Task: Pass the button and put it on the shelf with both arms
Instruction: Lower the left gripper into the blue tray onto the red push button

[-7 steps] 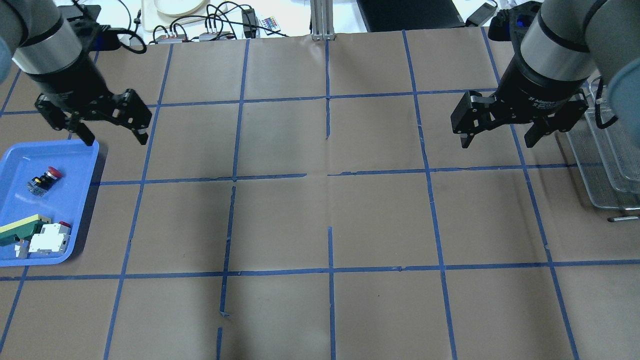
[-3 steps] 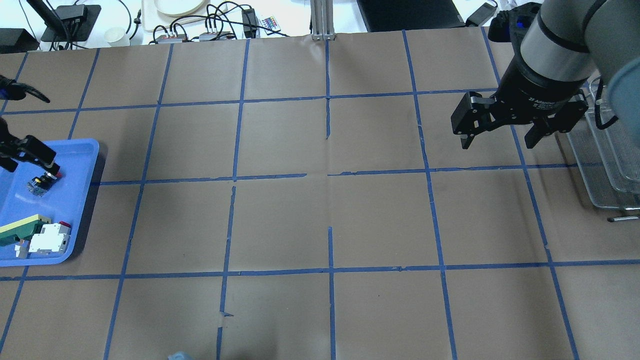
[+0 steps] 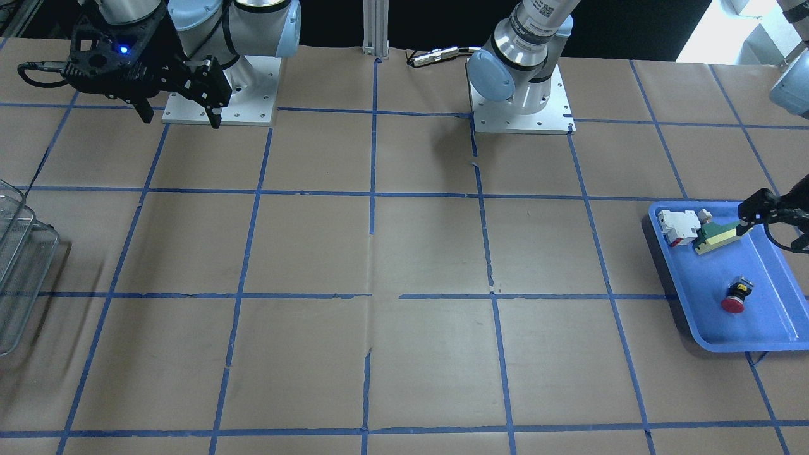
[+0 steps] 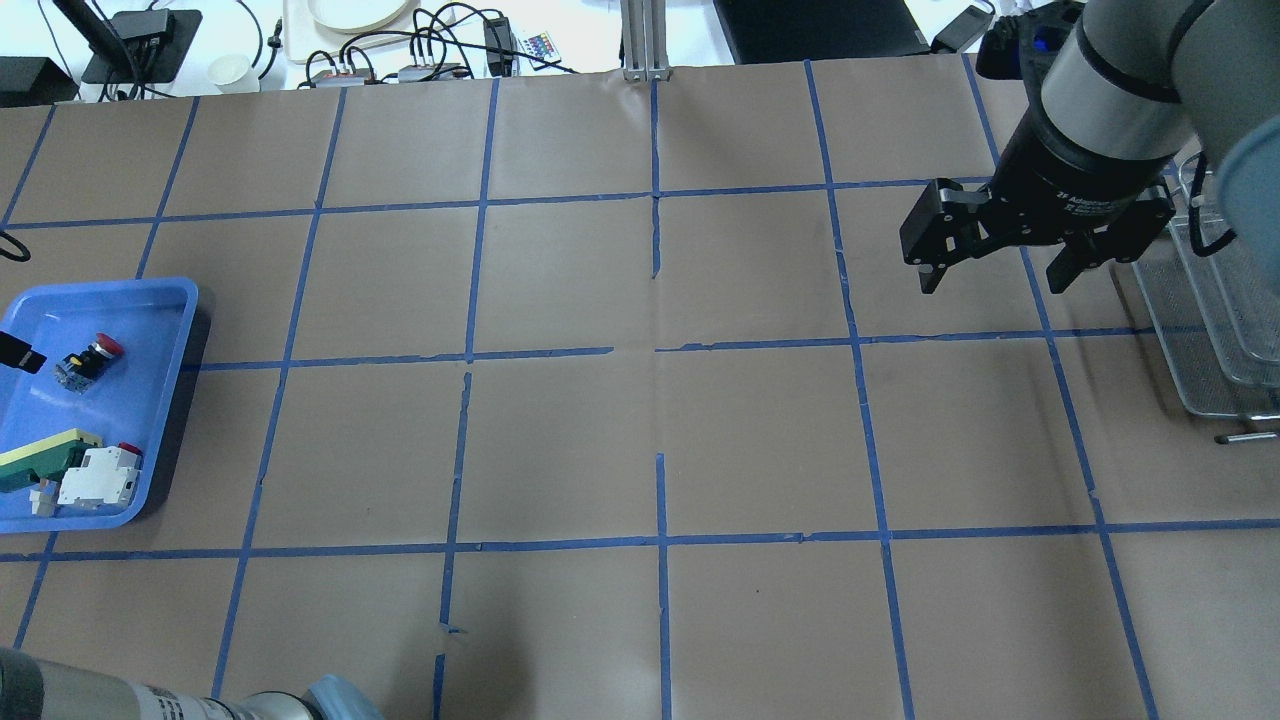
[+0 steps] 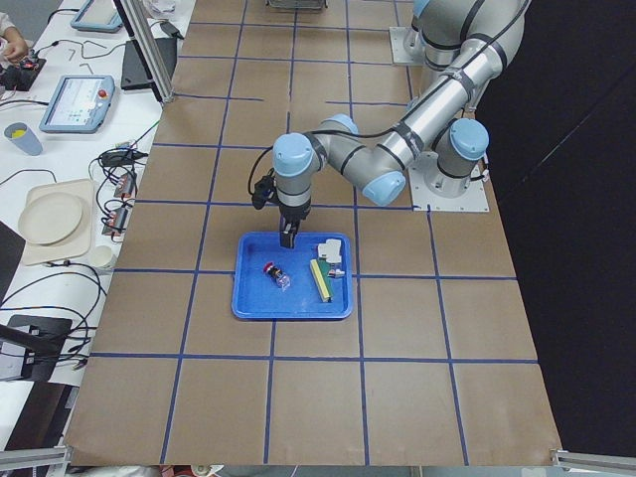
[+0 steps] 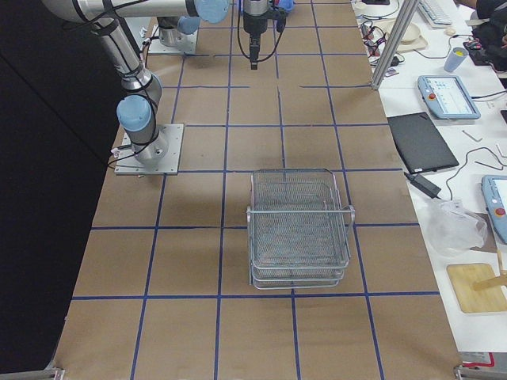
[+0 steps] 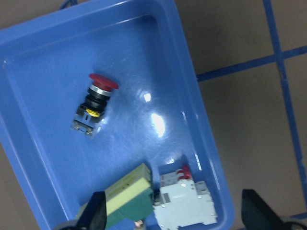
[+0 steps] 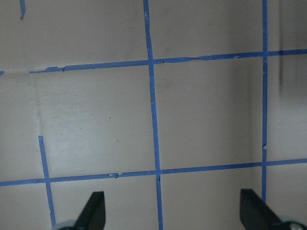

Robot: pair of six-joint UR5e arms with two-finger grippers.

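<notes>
The button (image 4: 88,360) with its red cap lies on its side in the blue tray (image 4: 185,330) at the table's left end. It also shows in the left wrist view (image 7: 96,103) and the front view (image 3: 736,298). My left gripper (image 7: 175,220) is open and empty, hovering above the tray and apart from the button; only one fingertip (image 4: 20,352) shows overhead. My right gripper (image 4: 990,275) is open and empty above bare table, just left of the wire-mesh shelf (image 4: 1220,300). The shelf shows whole in the right side view (image 6: 299,229).
A green-and-yellow wedge (image 4: 40,455) and a white-and-red block (image 4: 98,475) lie in the tray's near end. Cables, a plate and devices (image 4: 400,50) sit beyond the table's far edge. Brown paper with blue tape lines covers the table.
My left gripper has moved from above the table beyond the tray down and leftward over the tray, mostly out of the overhead view. The right gripper has barely moved.
</notes>
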